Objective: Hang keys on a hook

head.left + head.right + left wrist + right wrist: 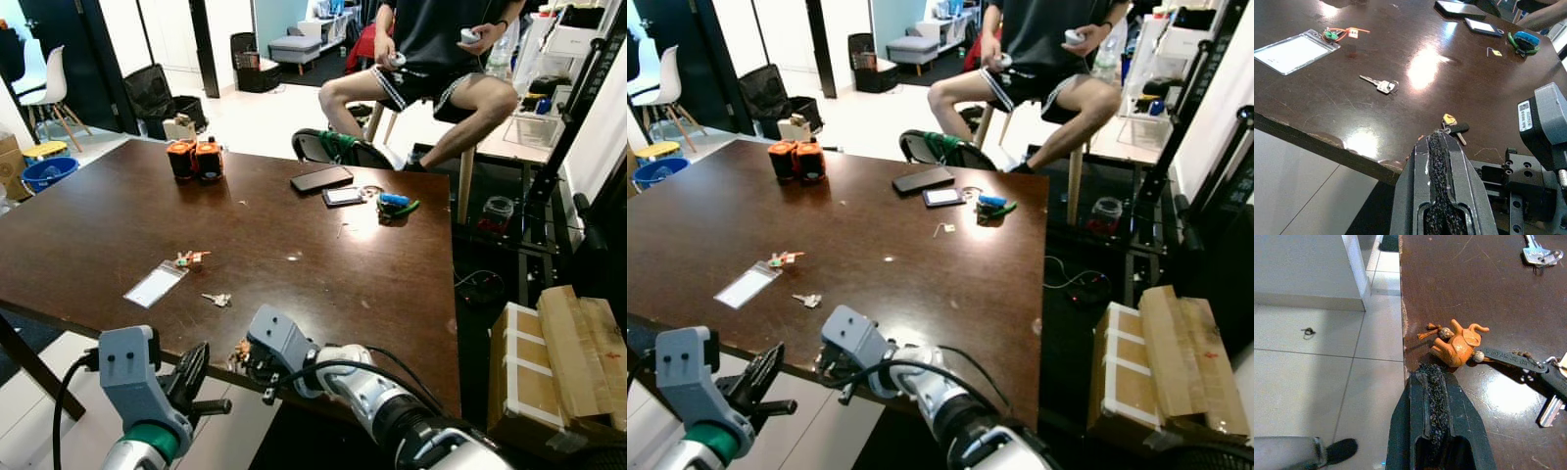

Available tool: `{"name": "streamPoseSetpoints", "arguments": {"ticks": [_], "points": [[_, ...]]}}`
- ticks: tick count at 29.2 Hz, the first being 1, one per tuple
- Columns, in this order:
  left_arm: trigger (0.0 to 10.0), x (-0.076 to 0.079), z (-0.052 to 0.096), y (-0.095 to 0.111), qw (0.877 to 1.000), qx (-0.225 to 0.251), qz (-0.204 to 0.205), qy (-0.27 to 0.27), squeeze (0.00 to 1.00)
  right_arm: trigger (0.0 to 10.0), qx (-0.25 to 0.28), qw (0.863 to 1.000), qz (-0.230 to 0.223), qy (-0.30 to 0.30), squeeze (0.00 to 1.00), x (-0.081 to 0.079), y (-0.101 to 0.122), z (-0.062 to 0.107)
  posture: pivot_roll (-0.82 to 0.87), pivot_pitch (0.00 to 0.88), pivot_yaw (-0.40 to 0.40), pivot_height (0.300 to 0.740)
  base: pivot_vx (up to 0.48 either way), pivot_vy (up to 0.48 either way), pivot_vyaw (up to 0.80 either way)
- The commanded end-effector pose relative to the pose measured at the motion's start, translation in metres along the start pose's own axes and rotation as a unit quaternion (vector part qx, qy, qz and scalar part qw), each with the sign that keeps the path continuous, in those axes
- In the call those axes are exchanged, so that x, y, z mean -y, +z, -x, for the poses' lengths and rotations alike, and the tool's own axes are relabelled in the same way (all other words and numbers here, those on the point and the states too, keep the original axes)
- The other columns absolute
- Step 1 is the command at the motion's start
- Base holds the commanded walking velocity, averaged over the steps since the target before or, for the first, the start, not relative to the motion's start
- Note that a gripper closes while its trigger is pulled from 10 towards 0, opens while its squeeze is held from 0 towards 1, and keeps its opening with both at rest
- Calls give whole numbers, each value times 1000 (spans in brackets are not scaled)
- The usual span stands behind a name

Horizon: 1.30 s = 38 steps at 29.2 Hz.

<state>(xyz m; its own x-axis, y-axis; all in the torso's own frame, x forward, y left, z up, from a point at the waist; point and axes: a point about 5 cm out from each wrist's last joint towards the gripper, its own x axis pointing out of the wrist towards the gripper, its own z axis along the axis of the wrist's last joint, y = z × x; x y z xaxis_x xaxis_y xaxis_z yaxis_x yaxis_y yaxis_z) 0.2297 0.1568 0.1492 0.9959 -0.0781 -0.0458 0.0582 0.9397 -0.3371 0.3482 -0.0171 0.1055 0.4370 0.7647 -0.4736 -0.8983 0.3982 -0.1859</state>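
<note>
Lying on the table are two key sets, both tools pressed narrow, holding nothing.

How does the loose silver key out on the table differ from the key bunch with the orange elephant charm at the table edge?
The small silver key on its bare ring lies alone, farther in on the dark wooden table; the key bunch with the orange elephant charm carries a black strap and a black-headed key. The silver key has no end effector near it; the bunch lies at the near edge, just ahead of the right end effector. Both lie flat on the table.
</note>
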Motion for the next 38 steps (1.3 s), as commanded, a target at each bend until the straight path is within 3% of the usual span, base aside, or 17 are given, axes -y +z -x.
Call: {"name": "streamPoseSetpoints", "arguments": {"ticks": [1,2,8,16,22,23,24,25,26,38], "points": [[10000,-2,1,-1,1000,-6,1,2,0,0,-20,999,-29,11,0,-7,-14,-1,18,62,122,740,0,0,0],[10000,-3,1,0,1000,-5,1,3,0,0,21,999,-47,1,0,-2,-1,-1,18,62,122,740,0,0,0],[10000,-3,1,0,1000,-3,1,3,0,0,113,987,-107,-49,0,16,27,5,16,58,121,740,0,0,0],[10000,-4,1,1,1000,-1,2,2,0,0,153,976,-146,-56,0,26,39,11,15,50,121,740,0,0,0],[10000,-4,1,1,1000,-2,1,1,0,0,146,973,-157,-84,0,30,36,12,13,43,121,740,0,0,0],[10000,-4,0,1,1000,-2,1,1,0,2627,141,974,-157,-84,106,30,34,12,13,43,121,740,0,0,0],[10000,-4,1,1,1000,-2,1,0,0,8902,136,975,-158,-77,1000,28,33,11,15,41,122,740,0,0,0],[10000,-4,1,1,1000,-2,1,0,0,8902,136,975,-158,-77,1000,28,33,11,15,41,122,740,0,0,0],[10000,-4,1,1,1000,-3,1,0,0,10000,129,978,-156,-56,1000,23,32,8,14,42,123,740,0,0,0],[10000,-2,2,-1,1000,-6,5,-2,0,10000,91,983,-155,-37,1000,11,24,0,20,53,121,740,0,0,0]]}}
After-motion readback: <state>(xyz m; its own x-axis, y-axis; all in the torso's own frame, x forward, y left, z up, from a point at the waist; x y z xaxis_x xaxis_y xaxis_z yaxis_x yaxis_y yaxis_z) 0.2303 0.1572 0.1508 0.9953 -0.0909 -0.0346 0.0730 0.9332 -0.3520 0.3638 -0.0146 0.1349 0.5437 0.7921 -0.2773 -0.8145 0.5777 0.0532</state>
